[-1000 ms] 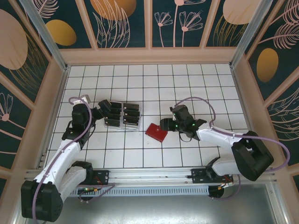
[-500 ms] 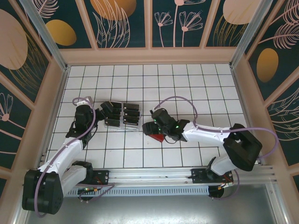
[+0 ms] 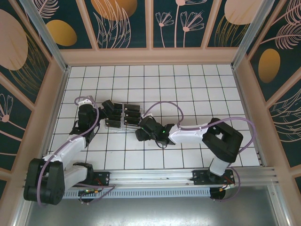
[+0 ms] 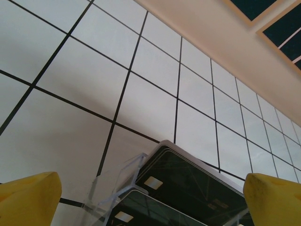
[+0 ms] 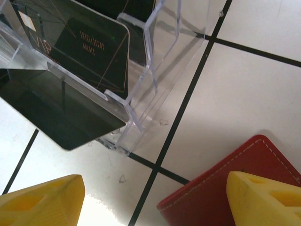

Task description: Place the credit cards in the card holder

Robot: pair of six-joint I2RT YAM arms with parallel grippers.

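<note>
Holds nothing: right gripper (image 5: 153, 197) jaws wide apart over the red card holder (image 5: 225, 183) beside the clear tray (image 5: 141, 70), left gripper (image 4: 150, 200) jaws wide apart over black credit cards (image 4: 197, 183).

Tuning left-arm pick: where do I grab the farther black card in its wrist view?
Pinch the black card by its free top edge, coming from above along its lean, one finger per face. It stands tilted in the clear tray; tray walls and the nearer card cover its lower part, so probably only the top is free.
</note>
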